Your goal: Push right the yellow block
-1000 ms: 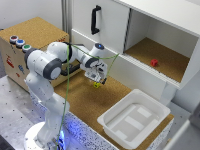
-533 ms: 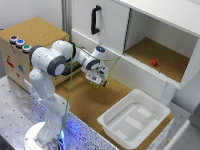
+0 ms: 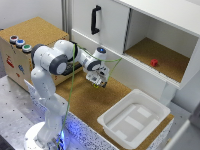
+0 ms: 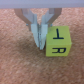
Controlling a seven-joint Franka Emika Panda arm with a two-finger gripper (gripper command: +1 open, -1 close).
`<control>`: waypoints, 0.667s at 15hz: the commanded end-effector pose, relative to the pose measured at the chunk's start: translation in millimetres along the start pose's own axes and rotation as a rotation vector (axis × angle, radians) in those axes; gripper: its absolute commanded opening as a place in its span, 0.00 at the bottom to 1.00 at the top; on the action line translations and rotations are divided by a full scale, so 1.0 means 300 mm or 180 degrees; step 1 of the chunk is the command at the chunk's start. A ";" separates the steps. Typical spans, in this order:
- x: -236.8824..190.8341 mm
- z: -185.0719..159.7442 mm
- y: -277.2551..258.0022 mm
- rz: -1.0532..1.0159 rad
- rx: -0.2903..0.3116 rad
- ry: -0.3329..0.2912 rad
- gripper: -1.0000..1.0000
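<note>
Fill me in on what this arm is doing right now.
The single arm is reaching low over the cork tabletop, its gripper just in front of the cabinet. In the wrist view the fingers are close together, right beside the yellow block; actual contact is unclear. The block sits on the table, not lifted. A small red block sits in the open compartment, and a white tray is nearby.

A cork-topped bench (image 3: 95, 102) carries the scene. The yellow block (image 4: 58, 41) sits directly on this cork, printed with black letters on its faces. Toward the exterior view's right, near the bench's front edge, a white plastic tray (image 3: 134, 119) rests on the cork. On the cork floor of the open cabinet compartment (image 3: 172, 62), far right, lies a small red block (image 3: 154, 62).
</note>
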State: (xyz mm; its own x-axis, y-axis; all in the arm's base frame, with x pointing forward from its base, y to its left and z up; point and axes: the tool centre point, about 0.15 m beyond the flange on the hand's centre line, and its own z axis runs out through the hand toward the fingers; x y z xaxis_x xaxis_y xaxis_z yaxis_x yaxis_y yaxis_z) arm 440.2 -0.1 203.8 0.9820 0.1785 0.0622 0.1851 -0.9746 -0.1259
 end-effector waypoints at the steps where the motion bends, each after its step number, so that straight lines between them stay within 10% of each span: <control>1: 0.050 -0.037 0.127 0.0059 0.0095 -0.0097 0.00; 10: 0.049 -0.030 0.279 0.0156 -0.0101 -0.0161 0.00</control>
State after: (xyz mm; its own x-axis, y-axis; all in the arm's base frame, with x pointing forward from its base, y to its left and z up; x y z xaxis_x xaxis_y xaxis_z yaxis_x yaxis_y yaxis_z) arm 451.9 -52.2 211.4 0.9895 0.1191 0.0818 0.1276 -0.9859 -0.1086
